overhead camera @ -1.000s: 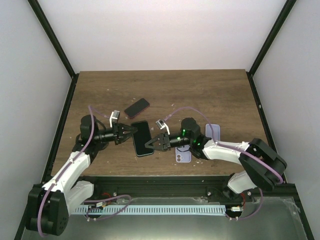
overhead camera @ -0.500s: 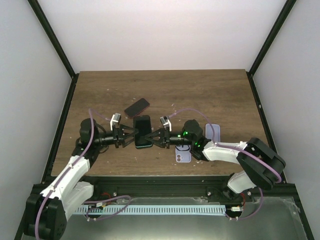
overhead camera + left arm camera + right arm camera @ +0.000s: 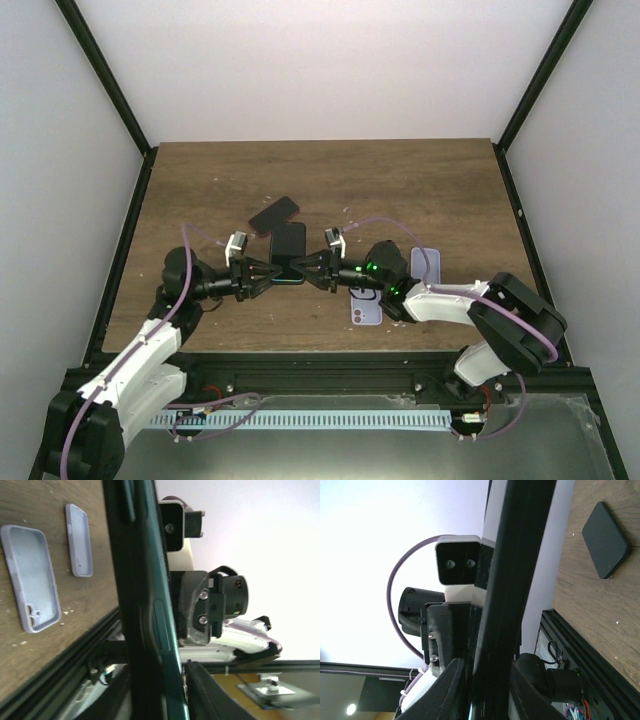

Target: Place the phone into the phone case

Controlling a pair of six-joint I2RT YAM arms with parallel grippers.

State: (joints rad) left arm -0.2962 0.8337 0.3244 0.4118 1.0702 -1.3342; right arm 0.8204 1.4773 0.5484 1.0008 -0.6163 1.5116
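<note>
- The phone (image 3: 287, 248) is up off the worktop (image 3: 420, 180), its broad face to the overhead camera. The two arms meet nose to nose at its near end.
- The right jaws are clenched on the phone; in the right wrist view both sit tight against the dark slab.
- The left jaws flank the same slab from the other side. I cannot tell whether they pinch it or stand just off it.
- In the left wrist view a green rim with a raised button strip runs along the slab. It may be a case already round the phone, but I cannot tell.
- The step in hand looks like a two-arm hold in the air, either seating the phone in that rim or regripping it before a carry.
- The next move calls for one firm hold while the other side presses or lets go. If both ease together, the phone likely drops.
- A lilac case (image 3: 366, 311) lies open side up by the right forearm, with a second lilac piece (image 3: 425, 262) behind it.
- A spare dark phone (image 3: 274, 214) lies just behind the held one, so pushing forward is tight.
- The near rail (image 3: 330, 362) runs close under the arms, and there is more room toward the far right of the worktop.
</note>
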